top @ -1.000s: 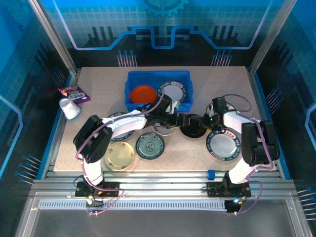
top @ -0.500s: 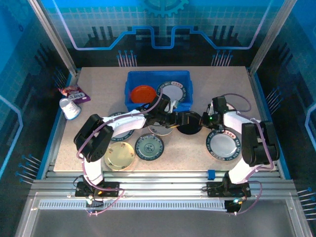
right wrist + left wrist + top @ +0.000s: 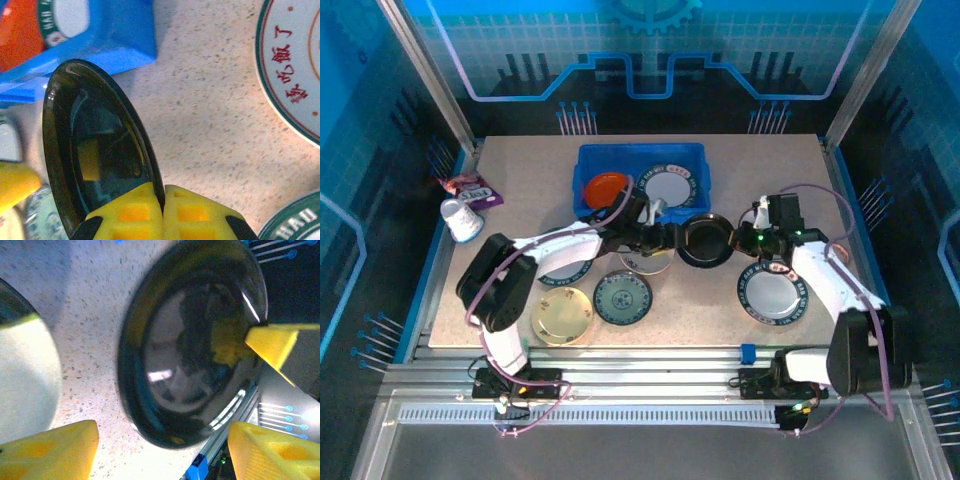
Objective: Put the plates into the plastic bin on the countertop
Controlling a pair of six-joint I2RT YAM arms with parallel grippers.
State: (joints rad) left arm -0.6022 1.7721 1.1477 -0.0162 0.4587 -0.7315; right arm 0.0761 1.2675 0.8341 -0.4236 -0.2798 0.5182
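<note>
A glossy black plate (image 3: 705, 240) is held face up above the countertop (image 3: 520, 170), just in front of the blue plastic bin's right front corner. My right gripper (image 3: 734, 243) is shut on its right rim; the right wrist view shows the pads (image 3: 130, 212) of that gripper (image 3: 164, 200) pinching the black plate (image 3: 95, 145). My left gripper (image 3: 669, 238) is open at the plate's left side, not touching it. In the left wrist view its yellow fingers (image 3: 50, 450) flank the black plate (image 3: 195, 340). An orange plate (image 3: 605, 187) and a white dark-rimmed plate (image 3: 667, 186) lie in the bin.
On the countertop lie a white dark-rimmed plate (image 3: 772, 292), a teal-patterned plate (image 3: 623, 298), a cream plate (image 3: 563, 315) and plates partly under the left arm (image 3: 560, 268). A white cup (image 3: 462, 220) and a packet (image 3: 470, 188) sit at the far left.
My right gripper has shut on the black plate's rim and raised it, still face up. The right arm has swung outward. My left gripper has shifted slightly toward the bin.
</note>
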